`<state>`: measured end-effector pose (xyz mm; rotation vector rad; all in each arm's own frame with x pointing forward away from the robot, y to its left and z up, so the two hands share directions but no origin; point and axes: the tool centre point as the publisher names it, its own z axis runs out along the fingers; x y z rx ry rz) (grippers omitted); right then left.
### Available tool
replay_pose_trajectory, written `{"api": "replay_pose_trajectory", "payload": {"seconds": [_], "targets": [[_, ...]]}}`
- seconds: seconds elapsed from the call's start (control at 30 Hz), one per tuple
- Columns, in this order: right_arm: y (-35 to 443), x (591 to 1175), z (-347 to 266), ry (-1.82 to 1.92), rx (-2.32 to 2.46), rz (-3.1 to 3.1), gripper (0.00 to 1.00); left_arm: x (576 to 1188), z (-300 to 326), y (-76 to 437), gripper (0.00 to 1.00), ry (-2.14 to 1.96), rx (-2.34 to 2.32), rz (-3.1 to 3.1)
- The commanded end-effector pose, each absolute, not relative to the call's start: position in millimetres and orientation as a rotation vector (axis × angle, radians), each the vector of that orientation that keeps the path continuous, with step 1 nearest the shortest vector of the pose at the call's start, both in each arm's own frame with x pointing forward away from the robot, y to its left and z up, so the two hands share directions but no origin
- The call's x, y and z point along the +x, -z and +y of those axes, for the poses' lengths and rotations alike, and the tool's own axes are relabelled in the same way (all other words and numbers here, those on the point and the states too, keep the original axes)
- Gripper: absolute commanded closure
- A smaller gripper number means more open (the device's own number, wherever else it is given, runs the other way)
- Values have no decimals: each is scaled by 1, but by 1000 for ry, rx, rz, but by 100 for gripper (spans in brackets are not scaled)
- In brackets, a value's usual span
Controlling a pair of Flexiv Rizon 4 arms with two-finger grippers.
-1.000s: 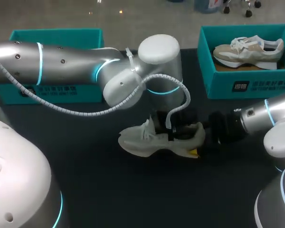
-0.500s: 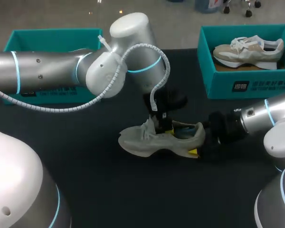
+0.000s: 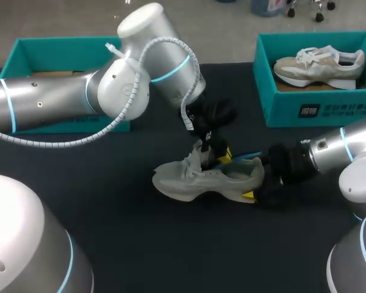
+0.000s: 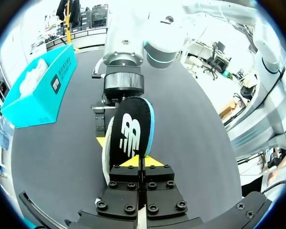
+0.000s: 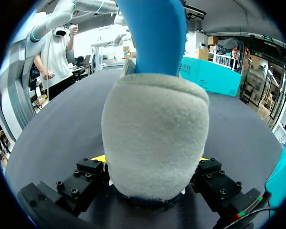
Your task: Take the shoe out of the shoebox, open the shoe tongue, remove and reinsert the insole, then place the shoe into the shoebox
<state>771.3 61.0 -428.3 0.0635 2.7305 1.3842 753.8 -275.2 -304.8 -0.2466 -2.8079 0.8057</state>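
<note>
both clamped: left claw [image 3: 219, 152] on insole [image 4: 131, 133], right claw [image 5: 152, 160] on shoe [image 3: 195, 180] heel, w/ shoeboxes [image 3: 67, 49] well apart

Black table [image 3: 140, 238], matte dark surface, soft even light across it

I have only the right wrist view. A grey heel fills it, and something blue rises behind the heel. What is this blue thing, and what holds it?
Observer: It is the insole, black on top with a blue edge. The left gripper is shut on the middle of it, above the shoe.
Operator: Is the insole completely out of the shoe?
Observer: It seems not. In the head view its toe end reaches down into the shoe's opening, and its heel end sticks out above the heel that the right gripper clamps.
</note>
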Motion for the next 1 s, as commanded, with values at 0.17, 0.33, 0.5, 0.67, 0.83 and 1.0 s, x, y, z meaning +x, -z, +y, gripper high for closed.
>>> {"api": "replay_pose_trajectory", "payload": {"seconds": [0.17,0.33,0.5,0.67,0.83,1.0], "targets": [[433,771,62,-1379,65,2732,100,751,-291,305,100,-877,-294,-2788],[433,771,62,-1379,65,2732,100,747,-293,308,69,-881,-282,-2868],[433,771,62,-1379,65,2732,100,747,-288,309,58,-924,-237,-2952],[433,771,62,-1379,65,2732,100,748,-282,309,53,-928,-191,-3034],[433,771,62,-1379,65,2732,100,750,-276,313,55,-886,-189,-3073],[433,771,62,-1379,65,2732,100,753,-276,322,62,-866,-197,-3105]]}}
